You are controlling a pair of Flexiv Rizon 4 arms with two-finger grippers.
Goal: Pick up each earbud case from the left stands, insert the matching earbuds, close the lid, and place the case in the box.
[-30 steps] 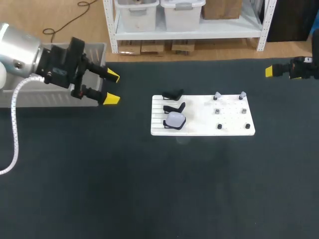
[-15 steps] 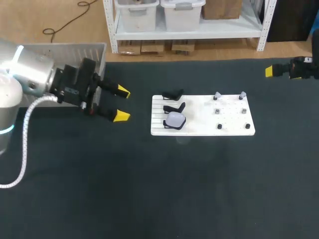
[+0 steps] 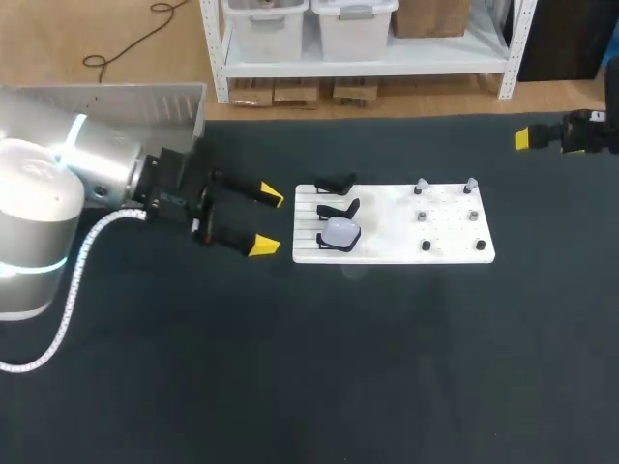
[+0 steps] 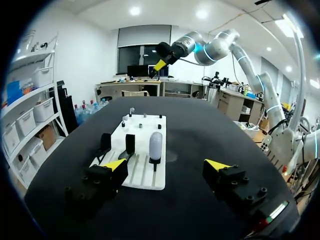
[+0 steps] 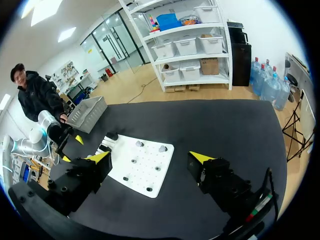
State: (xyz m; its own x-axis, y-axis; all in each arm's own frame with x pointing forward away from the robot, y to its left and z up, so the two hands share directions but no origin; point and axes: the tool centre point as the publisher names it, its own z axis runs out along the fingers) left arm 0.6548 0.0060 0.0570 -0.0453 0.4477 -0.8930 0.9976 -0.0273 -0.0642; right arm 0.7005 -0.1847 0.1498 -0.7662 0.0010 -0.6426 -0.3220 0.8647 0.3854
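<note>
Standing upright on its stand (image 4: pixel 155 162), earbud case (image 4: pixel 155 144)

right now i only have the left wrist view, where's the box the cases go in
observer: the grey box sits at the far left, behind the left gripper, outside its camera's view.
operator: is that gripper over the board
observer: no, from above it hangs just short of the left edge of the white board, fingers open.
operator: right gripper busy?
observer: the right gripper is open and empty, off past the board's far right corner.
</note>
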